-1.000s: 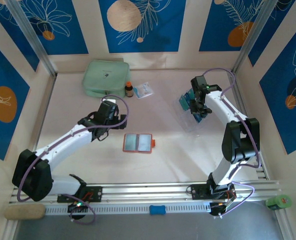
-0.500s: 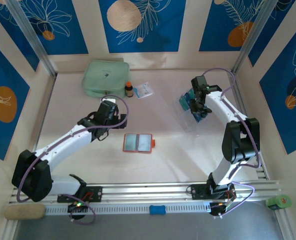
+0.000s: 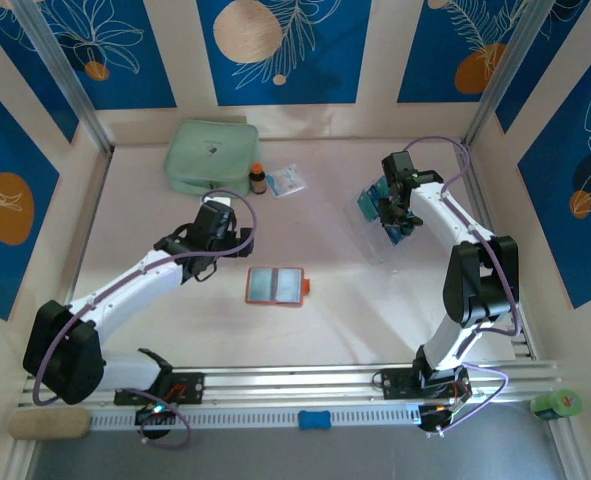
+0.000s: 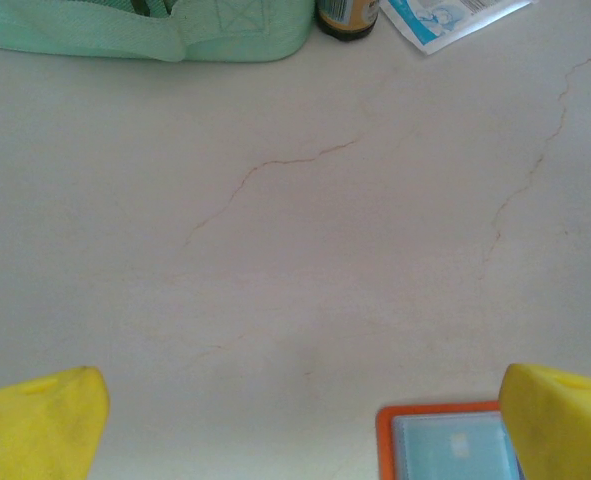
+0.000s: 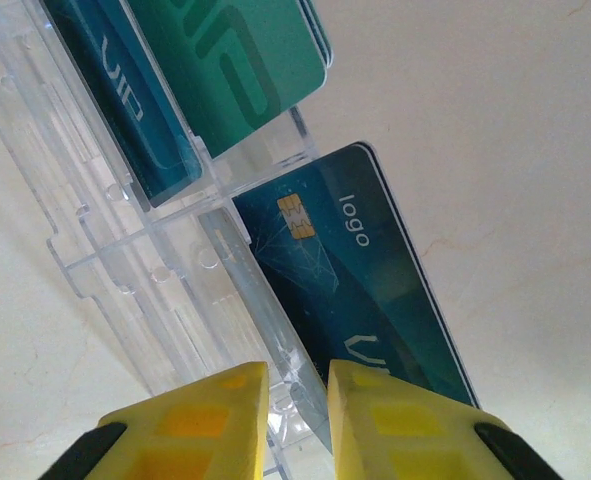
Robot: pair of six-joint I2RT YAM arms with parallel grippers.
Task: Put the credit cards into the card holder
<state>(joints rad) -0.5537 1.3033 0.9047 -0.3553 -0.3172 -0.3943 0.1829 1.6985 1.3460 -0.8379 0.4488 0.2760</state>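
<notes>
The right gripper (image 5: 298,385), jaws narrowly apart, straddles a blue credit card (image 5: 365,280) in a clear rack (image 5: 115,220) near the tabletop's right edge; whether it pinches is unclear. The card holder (image 3: 276,286) lies open mid-tabletop beside the wide-open left gripper (image 4: 300,400). A skewed pull could topple the rack.

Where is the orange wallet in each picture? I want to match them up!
Top external: the orange wallet lies open in the middle.
Left wrist: its corner peeks in at the bottom edge, right of centre.
Right wrist: aimed at the cards in the clear stand.
Shared landmark: the mint-green pouch, upper left in both top external and left wrist.
</notes>
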